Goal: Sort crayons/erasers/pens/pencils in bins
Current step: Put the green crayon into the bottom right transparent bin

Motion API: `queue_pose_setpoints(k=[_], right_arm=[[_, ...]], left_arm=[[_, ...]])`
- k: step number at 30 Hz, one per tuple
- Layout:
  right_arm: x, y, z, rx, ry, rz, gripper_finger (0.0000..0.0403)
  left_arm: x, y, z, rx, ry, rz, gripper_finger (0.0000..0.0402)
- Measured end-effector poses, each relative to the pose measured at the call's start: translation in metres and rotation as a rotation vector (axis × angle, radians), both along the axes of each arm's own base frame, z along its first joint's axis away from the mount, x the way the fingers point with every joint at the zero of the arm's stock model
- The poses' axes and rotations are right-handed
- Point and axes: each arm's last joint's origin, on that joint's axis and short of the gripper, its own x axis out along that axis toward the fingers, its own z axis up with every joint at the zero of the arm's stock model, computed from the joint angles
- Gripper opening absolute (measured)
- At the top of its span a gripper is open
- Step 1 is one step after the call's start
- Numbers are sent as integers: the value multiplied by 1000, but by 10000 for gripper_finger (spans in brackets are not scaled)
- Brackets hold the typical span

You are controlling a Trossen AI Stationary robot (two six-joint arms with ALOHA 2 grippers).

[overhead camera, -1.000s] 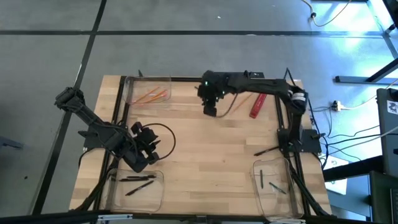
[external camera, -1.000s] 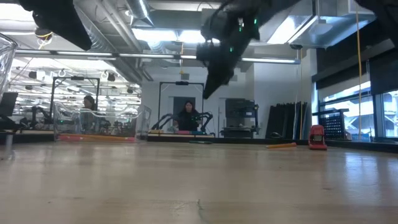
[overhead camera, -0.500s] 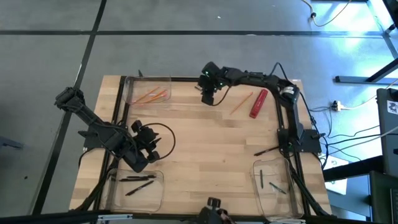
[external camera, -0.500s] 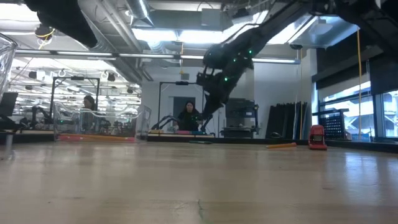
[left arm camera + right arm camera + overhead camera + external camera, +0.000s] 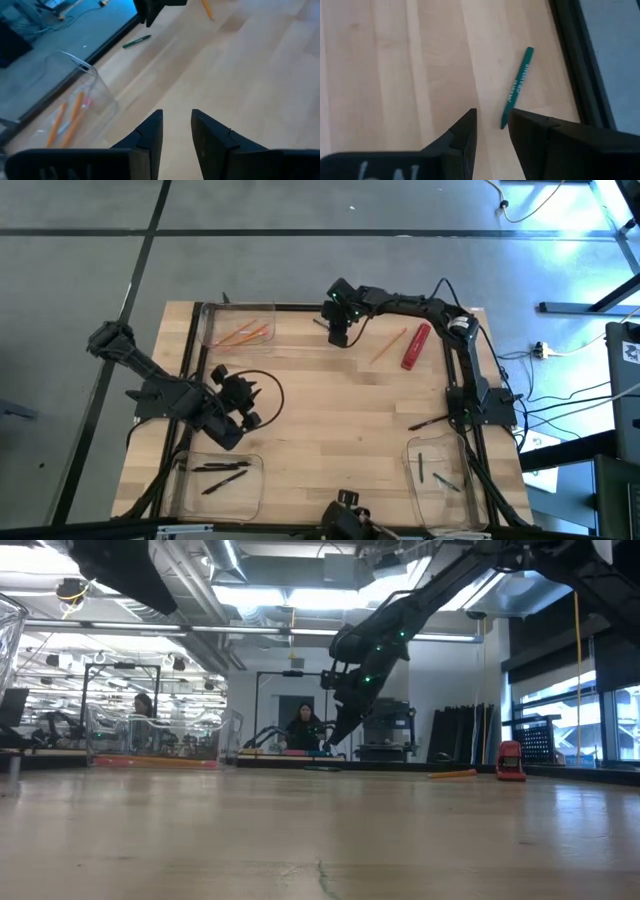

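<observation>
My right gripper (image 5: pixel 338 336) hangs open over the table's far edge, just above a green crayon (image 5: pixel 516 87) that lies flat on the wood; the crayon's near end shows between the fingertips (image 5: pixel 491 125). Open and holding nothing, my left gripper (image 5: pixel 176 122) stands at the left (image 5: pixel 245 402). Orange pencils (image 5: pixel 245 332) lie in the far left bin (image 5: pixel 212 330), black pens (image 5: pixel 222 470) in the near left bin (image 5: pixel 250 495). The near right bin (image 5: pixel 415 480) holds a few short sticks. One pencil (image 5: pixel 388 346) lies loose on the table.
A red stapler (image 5: pixel 415 346) lies beside the loose pencil at the far right. A black pen (image 5: pixel 425 423) lies by the right rail. A black frame (image 5: pixel 300 307) runs around the table. People (image 5: pixel 303 727) sit in the room beyond.
My right gripper has moved toward the table's far edge and come down, ending over the green crayon; its fingers stay open. My left gripper has turned a little where it stands.
</observation>
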Motion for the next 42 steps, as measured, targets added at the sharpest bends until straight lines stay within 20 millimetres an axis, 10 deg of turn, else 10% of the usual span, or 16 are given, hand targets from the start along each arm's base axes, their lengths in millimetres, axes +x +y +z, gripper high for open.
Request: queue_pose_setpoints(k=[29,42], right_arm=[[-5,-20,-36,74,38,-61,111],[16,-27,35,104,41,-196,111]], left_arm=[[15,35,-2,-10,108,101,95],[18,46,-2,-19,108,153,95]])
